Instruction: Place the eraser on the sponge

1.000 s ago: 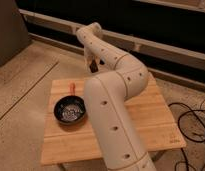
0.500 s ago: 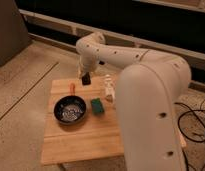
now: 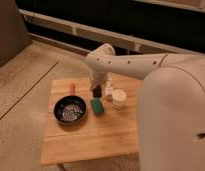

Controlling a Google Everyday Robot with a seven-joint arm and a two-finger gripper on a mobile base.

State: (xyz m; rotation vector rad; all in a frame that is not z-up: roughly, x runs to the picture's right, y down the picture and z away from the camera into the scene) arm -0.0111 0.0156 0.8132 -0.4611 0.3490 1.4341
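The green sponge (image 3: 98, 106) lies flat on the wooden table (image 3: 91, 140), between the pan and the white cup. The eraser (image 3: 97, 92), a small dark block, hangs just above the sponge's far edge. My gripper (image 3: 97, 89) reaches down from the white arm at mid-frame and is shut on the eraser. The arm hides most of the fingers.
A round black pan (image 3: 70, 110) with an orange handle (image 3: 72, 88) sits left of the sponge. A white cup (image 3: 118, 98) stands to its right, with a small pale bottle (image 3: 109, 89) behind it. My arm's large white body fills the right side.
The gripper with the eraser has moved toward the sponge and now hangs right over it. The arm's body has swung to cover more of the right side.
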